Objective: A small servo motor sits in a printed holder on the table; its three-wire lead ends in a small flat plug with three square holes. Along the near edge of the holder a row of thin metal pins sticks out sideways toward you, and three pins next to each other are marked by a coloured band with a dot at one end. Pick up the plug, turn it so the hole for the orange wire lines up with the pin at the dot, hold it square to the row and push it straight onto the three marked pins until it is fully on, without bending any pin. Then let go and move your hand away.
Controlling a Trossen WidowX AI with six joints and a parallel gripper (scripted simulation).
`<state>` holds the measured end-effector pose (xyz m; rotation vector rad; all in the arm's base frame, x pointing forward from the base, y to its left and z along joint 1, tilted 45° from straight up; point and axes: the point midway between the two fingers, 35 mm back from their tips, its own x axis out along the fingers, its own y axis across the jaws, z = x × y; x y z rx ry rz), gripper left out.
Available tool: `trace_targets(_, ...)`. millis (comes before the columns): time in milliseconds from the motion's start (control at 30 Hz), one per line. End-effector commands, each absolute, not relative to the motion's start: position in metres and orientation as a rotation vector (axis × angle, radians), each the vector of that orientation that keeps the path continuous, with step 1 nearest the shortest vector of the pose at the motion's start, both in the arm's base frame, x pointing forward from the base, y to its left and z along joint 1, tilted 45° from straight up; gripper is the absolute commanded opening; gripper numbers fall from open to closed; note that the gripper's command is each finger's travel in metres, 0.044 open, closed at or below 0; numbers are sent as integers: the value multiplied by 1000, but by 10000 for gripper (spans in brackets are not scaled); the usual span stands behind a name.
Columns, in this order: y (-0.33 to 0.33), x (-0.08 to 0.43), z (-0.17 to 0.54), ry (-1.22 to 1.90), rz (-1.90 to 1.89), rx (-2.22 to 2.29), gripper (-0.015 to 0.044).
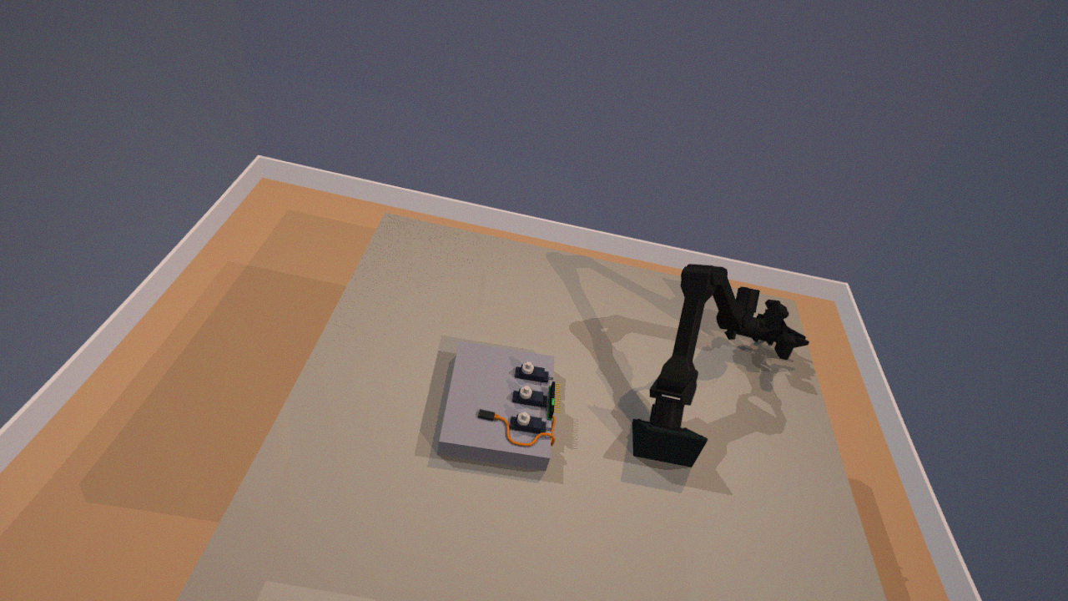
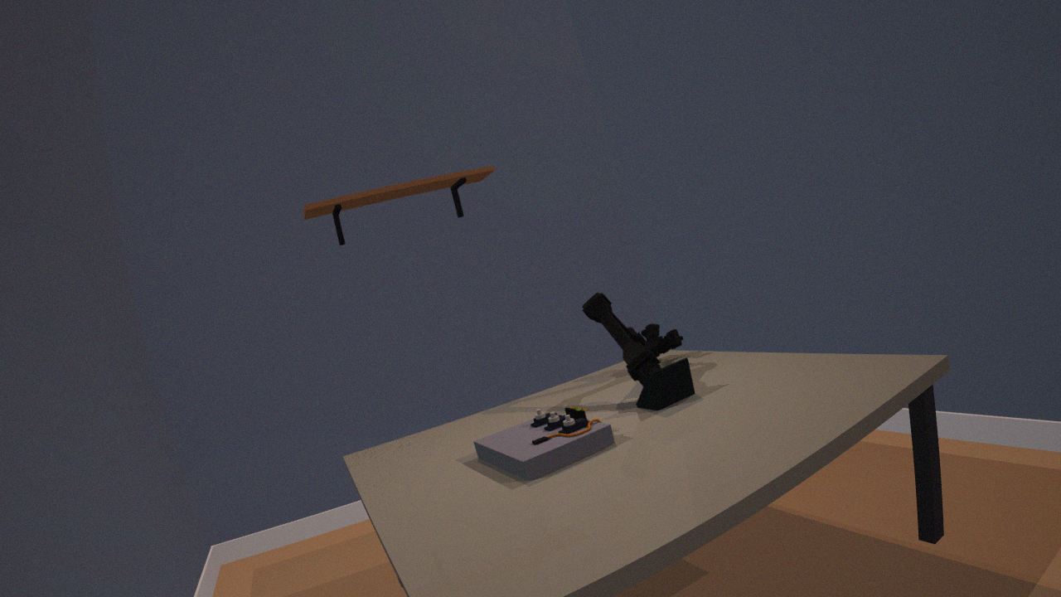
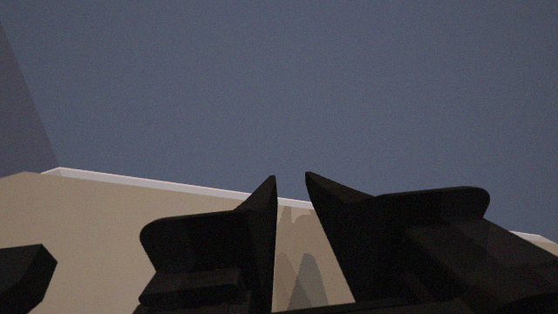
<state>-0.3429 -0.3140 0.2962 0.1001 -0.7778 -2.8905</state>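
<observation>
Top view: table [image 1: 597, 522] [image 2: 742, 445] [image 3: 96, 231] edge running down the right of the frame, gripper [image 1: 806, 341] [image 2: 680, 338] [image 3: 290, 179] near it. Tabletop between holder [image 1: 484, 373] [image 2: 501, 445], centre of frame, and arm base [image 1: 668, 442] [image 2: 671, 384], right of centre, crossed by shadows. Holder well apart from gripper; well inside the table edges.

In the way: arm base off the holder's right side, facing the pins [image 1: 558, 396]. Orange lead [image 1: 521, 444] [image 2: 571, 434] looping below the lowest servo [image 1: 527, 424] to the holder's right edge. Pins pointing right from a black strip at that edge; green mark among them.

Plug [image 1: 486, 414] [image 2: 540, 440] on top of the holder, toward its lower left in the top view, off the pins. Jaws partly open, nothing between; narrow gap between tips at centre of the wrist view.

Exterior view: shelf [image 2: 400, 191] high on the wall, left of centre; table leg [image 2: 926, 468] at lower right.

Count: servos, three; plug, one; arm, one; shelf, one, on two brackets. Pins too small to count.
</observation>
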Motion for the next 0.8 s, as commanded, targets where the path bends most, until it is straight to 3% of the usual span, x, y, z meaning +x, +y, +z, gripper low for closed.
trace_targets(0,-316,-338,302,-783,-2869,98,115)
trace_targets(767,-342,-297,324,-756,-2726,103,115)
